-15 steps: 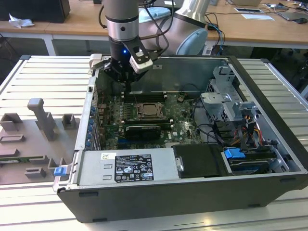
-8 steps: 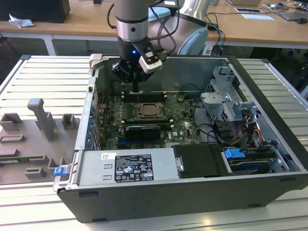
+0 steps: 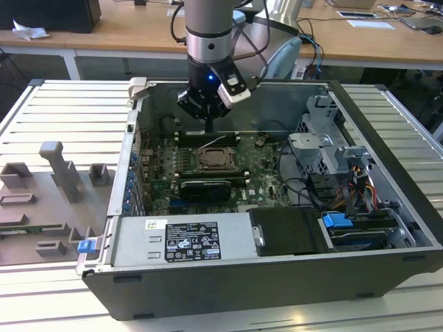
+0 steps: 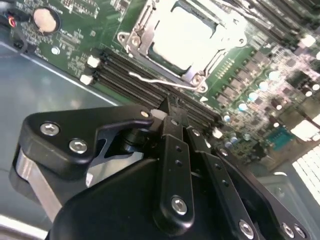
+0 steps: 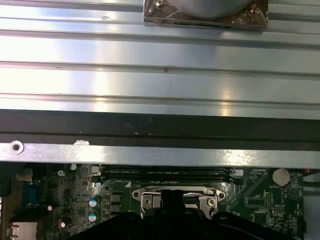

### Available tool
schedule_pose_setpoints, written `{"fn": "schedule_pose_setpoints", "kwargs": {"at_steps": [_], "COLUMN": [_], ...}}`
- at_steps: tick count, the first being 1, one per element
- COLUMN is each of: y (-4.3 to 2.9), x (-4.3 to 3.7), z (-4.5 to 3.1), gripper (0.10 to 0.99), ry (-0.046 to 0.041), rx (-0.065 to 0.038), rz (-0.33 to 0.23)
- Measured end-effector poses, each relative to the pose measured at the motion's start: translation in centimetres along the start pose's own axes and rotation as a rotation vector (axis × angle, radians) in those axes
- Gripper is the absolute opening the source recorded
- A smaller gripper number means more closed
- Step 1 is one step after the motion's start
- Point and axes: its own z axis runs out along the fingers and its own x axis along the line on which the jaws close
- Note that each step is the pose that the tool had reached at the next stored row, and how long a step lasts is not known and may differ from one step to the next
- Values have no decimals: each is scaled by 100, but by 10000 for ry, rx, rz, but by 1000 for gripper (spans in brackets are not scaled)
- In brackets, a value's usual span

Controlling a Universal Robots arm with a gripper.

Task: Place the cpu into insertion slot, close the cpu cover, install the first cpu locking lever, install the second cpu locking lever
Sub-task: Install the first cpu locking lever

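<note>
My gripper (image 3: pixel 208 128) hangs inside the open computer case, just behind the insertion slot (image 3: pixel 218 160) on the green board. In the second wrist view the black fingers (image 4: pixel 172 130) are pressed together with nothing between them. Their tips (image 4: pixel 169 106) sit over the long black memory slots (image 4: pixel 125 75), close to a thin wire locking lever (image 4: pixel 160 81) that stands off the socket's edge. The cpu (image 4: pixel 182 35) shows as a pale square lying in the socket. The silvery cpu cover (image 4: pixel 137 37) lies flat around it. The socket's rim (image 5: pixel 150 200) also appears in the first wrist view.
A power supply (image 3: pixel 187 242) with a label fills the case's near side. A drive cage (image 3: pixel 325 145) and cables sit at the exterior view's right. Grey fixtures (image 3: pixel 62 169) stand on the ribbed table at the left. The case wall (image 5: pixel 160 130) rises behind the board.
</note>
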Motion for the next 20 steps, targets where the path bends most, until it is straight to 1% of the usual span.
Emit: {"fn": "schedule_pose_setpoints", "kwargs": {"at_steps": [3,7,9,12,17,20], "y": [-6,0,11,11,12,18], "x": [-49,-63,-93,-138,-185,-213], "z": [94,164,201,218,250,288], "gripper": [106,106,106,106,106,106], "ry": [2,7,12,12,12,11], "rx": [1,-2,-6,-6,-5,-5], "rz": [1,-79,-141,-142,-140,-140]}}
